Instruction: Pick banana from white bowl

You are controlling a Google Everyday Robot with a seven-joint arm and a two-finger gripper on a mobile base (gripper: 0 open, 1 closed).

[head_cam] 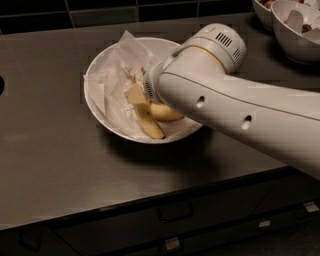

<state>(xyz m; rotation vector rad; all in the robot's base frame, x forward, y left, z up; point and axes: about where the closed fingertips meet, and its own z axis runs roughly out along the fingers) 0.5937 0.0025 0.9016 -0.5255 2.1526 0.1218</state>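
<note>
The wide white bowl with crumpled white paper lining stands on the dark counter, left of centre. My gripper reaches down into the bowl's middle from the right, at the end of the thick white arm. Two short, deep-yellow curved bananas lie in the bowl just below and right of the gripper. The long pale banana does not show clearly; the gripper and arm cover the bowl's right half. The gripper is open and holds nothing.
Two smaller white bowls with reddish bits stand at the back right corner. The counter's front edge runs across the lower part, with drawers below. A dark tiled wall runs behind.
</note>
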